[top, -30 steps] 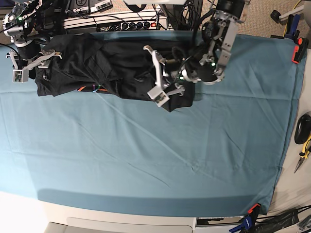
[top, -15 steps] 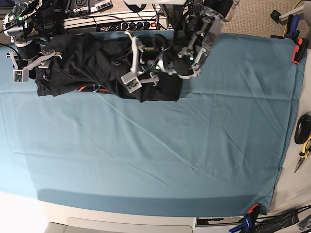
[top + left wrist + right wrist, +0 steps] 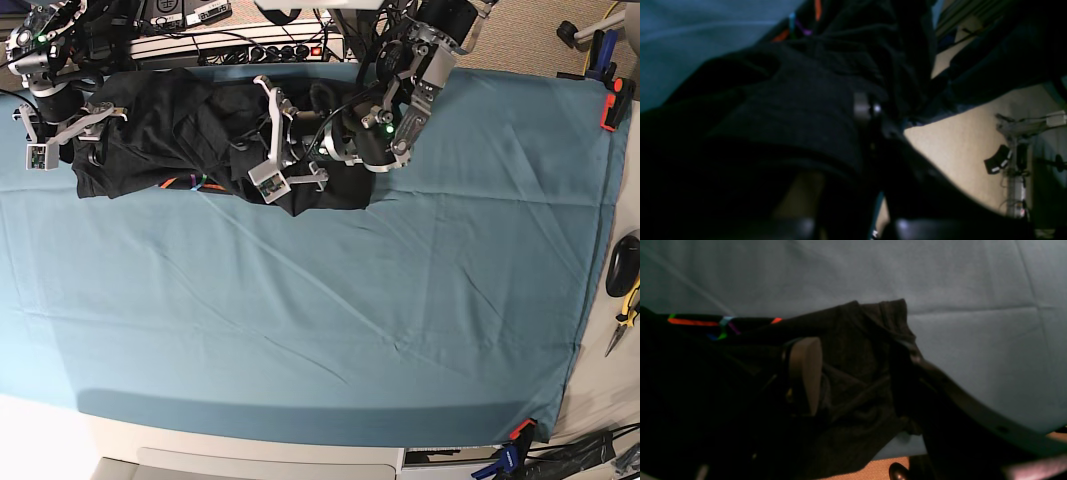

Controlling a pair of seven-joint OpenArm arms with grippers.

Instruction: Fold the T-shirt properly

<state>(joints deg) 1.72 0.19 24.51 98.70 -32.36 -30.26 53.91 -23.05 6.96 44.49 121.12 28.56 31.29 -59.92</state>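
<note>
Left fingers (image 3: 262, 150) sat on black T-shirt (image 3: 170, 135), opening unclear; right fingers (image 3: 62, 130) apart on its sleeve end.

One T-shirt (image 3: 180, 135), one table cloth (image 3: 330, 310), two end effectors.

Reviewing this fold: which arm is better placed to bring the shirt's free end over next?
Left, likely. The left gripper sits over the T-shirt at its bunched middle, while the right gripper stays at the far end.
</note>
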